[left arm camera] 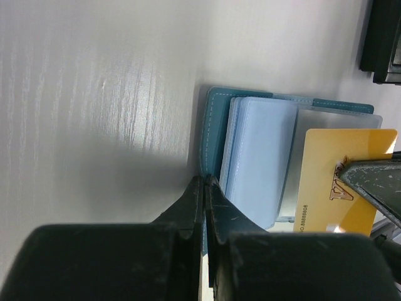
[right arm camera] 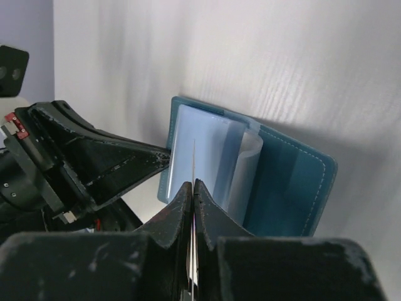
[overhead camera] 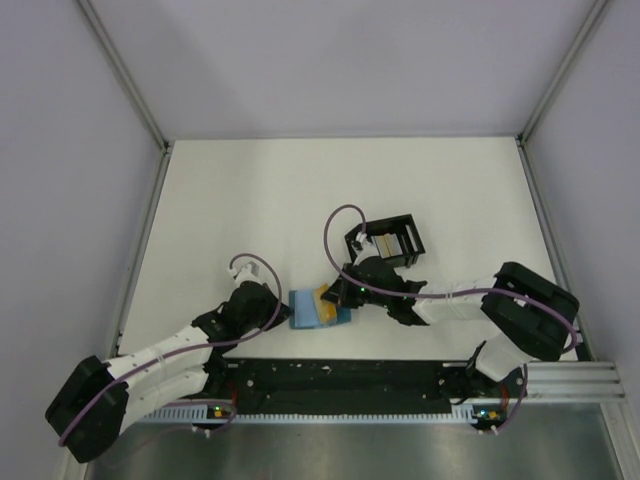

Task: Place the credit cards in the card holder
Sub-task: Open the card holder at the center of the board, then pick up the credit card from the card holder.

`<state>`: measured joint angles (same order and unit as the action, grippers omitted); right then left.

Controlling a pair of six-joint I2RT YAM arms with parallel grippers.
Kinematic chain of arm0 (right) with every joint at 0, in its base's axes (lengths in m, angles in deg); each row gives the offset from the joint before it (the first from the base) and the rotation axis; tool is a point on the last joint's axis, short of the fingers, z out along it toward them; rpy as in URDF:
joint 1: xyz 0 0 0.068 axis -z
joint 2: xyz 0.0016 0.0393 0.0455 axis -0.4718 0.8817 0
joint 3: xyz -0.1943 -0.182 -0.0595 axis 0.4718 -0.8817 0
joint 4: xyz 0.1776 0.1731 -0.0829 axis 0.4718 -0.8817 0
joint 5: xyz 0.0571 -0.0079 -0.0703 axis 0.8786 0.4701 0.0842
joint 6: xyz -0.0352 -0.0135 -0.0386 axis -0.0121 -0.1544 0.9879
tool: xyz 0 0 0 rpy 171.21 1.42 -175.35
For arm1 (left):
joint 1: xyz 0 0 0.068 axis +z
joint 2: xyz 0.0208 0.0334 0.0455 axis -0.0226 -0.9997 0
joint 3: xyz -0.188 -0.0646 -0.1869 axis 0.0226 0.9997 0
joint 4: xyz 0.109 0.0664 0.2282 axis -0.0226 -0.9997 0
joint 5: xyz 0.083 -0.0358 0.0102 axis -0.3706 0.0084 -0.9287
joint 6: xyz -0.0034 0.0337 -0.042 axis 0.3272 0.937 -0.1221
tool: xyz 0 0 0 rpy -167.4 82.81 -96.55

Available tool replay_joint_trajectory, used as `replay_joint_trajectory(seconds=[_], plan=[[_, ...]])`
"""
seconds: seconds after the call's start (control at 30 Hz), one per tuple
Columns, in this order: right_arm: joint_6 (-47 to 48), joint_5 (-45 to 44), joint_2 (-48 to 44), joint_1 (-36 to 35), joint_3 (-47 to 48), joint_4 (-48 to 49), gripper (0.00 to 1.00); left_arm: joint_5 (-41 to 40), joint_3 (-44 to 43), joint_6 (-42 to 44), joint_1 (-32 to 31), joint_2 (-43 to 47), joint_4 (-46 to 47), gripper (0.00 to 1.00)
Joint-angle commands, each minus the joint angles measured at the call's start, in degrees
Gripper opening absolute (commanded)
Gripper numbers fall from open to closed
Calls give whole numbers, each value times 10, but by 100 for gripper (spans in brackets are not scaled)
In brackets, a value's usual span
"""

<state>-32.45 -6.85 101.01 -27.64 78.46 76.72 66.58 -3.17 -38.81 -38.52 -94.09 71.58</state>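
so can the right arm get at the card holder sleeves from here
likely yes: right fingers hold the yellow card over the open card holder, left fingers grip its edge, nothing between

Just right of your left tool (left arm camera: pixel 205 188), the orange-yellow card (left arm camera: pixel 326 188) carries a partly hidden gold "V" emblem. Along the edge nearest that tool you can read small print, "NO.8888…", its last digits unclear.
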Motion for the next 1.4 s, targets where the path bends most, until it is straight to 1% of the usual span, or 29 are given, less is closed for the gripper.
replay_joint_trajectory(seconds=[0.0, 0.07, 0.3, 0.43, 0.67, 0.97, 1.1, 1.2, 1.37], plan=[[-30, 28, 24, 9, -4, 68, 0, -18, 13, 0, -2, -6, 3, 0], [-33, 20, 23, 9, -8, 69, 0, -17, 14, -1, -2, -6, 2, 0], [-30, -33, -7, 11, -18, 14, 0, -18, 13, -1, -2, -2, -4, 0], [-33, -32, -6, 11, -18, 8, 0, -17, 12, -4, -2, -1, -5, 0], [-58, -8, 38, 11, -15, 56, 0, -14, 11, -3, -3, -2, 2, 0], [-59, -8, 62, 12, -7, 63, 0, -5, 12, -6, -3, 0, 7, 0], [-78, -8, 71, 13, -6, 53, 0, -2, 11, -7, -3, 2, 7, 0], [-83, -9, 80, 13, -11, 70, 0, 7, 12, -10, -3, 1, 27, 0], [-79, -9, 107, 12, 1, 95, 0, 8, 13, -12, -4, 3, 27, 0]])
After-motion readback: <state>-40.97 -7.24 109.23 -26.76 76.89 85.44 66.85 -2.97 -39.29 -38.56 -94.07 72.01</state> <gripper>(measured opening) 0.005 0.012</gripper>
